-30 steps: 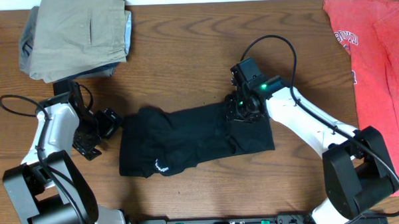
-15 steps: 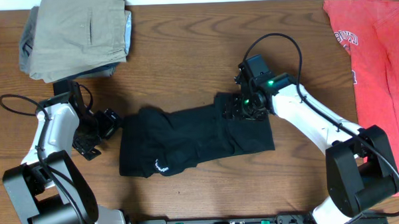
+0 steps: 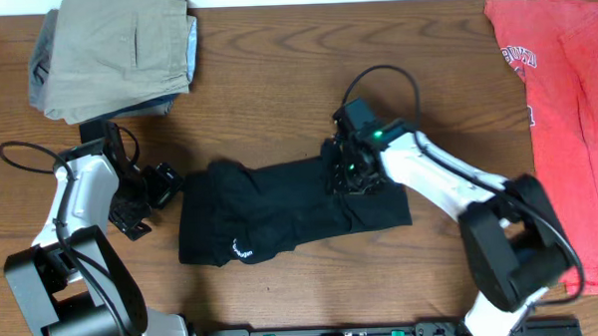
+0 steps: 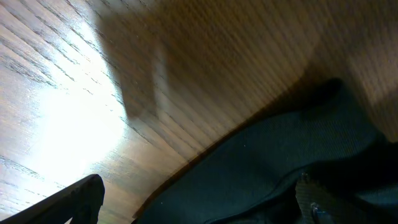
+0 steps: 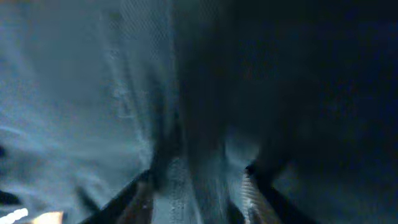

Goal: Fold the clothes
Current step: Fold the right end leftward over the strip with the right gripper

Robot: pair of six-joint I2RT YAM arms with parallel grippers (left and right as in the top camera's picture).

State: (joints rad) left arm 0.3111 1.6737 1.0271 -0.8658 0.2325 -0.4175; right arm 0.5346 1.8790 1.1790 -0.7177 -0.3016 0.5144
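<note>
Nearby, trousers at 11 o'clock, red T-shirt at 3; left claw open; right claw in black shirt, grip unclear.

From above, the right gripper sits on the upper right part of the black shirt and its own body covers its tips. Its wrist camera is pressed so close that the cloth is a dark blur; I can't tell whether the fingers pinch any. The shirt's white lettering is too small for me to read. Right of the shirt, the red T-shirt runs off the frame
</note>
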